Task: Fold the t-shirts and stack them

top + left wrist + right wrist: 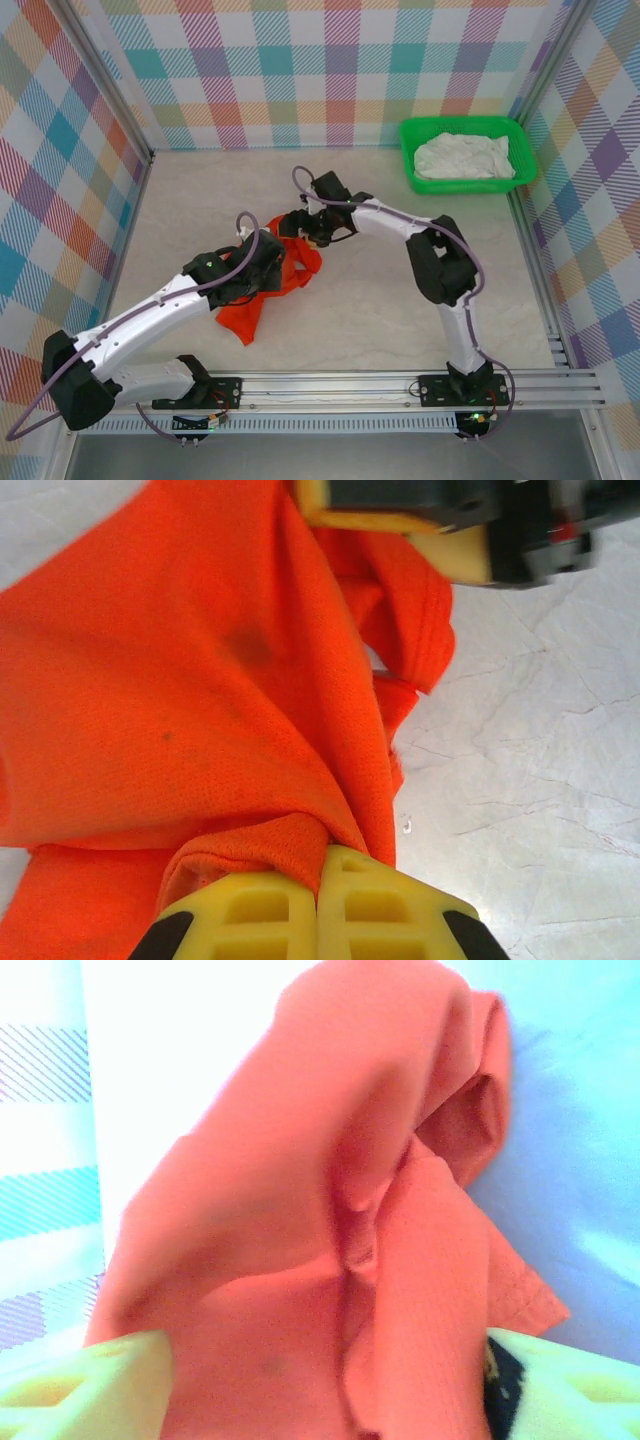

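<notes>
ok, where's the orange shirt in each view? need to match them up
Top external: orange shirt bunched left of centre on the table.
Left wrist: shirt covers left and middle, pinched by the shut left pincer at the bottom.
Right wrist: shirt in the centre, inside the open right pincer.
Shared landmark: pale table, right of the shirt in every view.

Bright, even light fills the top view, which is sharp throughout, with only faint soft shadows on the pale worktop (380, 320). The left wrist view renders the orange-red t-shirt (170, 680) weave crisply, but the right pincer's fingers (450, 558) at its top edge are blurred. The right wrist view is overexposed, bluish and soft, washing the cloth pale.
</notes>
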Tool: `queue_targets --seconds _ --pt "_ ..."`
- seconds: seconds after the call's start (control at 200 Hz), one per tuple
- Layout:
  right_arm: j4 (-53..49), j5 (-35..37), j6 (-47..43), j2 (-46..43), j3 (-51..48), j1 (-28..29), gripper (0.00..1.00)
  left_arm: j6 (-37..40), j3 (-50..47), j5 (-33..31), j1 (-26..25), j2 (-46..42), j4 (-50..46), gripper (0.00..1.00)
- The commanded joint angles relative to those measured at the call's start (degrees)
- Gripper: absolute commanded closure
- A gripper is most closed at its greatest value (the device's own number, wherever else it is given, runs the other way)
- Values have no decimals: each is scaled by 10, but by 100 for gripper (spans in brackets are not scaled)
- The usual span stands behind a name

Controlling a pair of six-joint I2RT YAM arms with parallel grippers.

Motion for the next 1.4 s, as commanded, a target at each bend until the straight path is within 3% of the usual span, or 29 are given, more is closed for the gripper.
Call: queue_targets --seconds 0.0,0.165,0.31,0.45,0.54,0.66,0.795,1.075,1.39 --pt "-83 86 -44 -119 -27 -5 16 -4 15 -18 -3 -22 -28 100" --pt "-97 136 -13 -251 -137 -5 15 -9 16 12 -3 -22 -12 100" --pt "-5 55 60 -346 -289 3 20 -19 28 30 -4 -11 -10 100" --pt "-9 93 32 -385 -364 73 23 -24 54 29 -3 3 -20 100" --pt "28 93 49 -376 -407 105 25 -25 71 29 -4 14 -27 100" --pt "169 58 153 -363 -482 119 29 -24 88 32 -3 27 -29 100" --pt "306 72 275 -368 -540 120 28 -24 92 35 -3 33 -28 100" --pt "438 110 436 -332 -537 120 30 -31 85 40 -3 30 -26 100" --pt "589 79 576 -192 -506 127 37 -35 71 51 -3 20 -15 100"
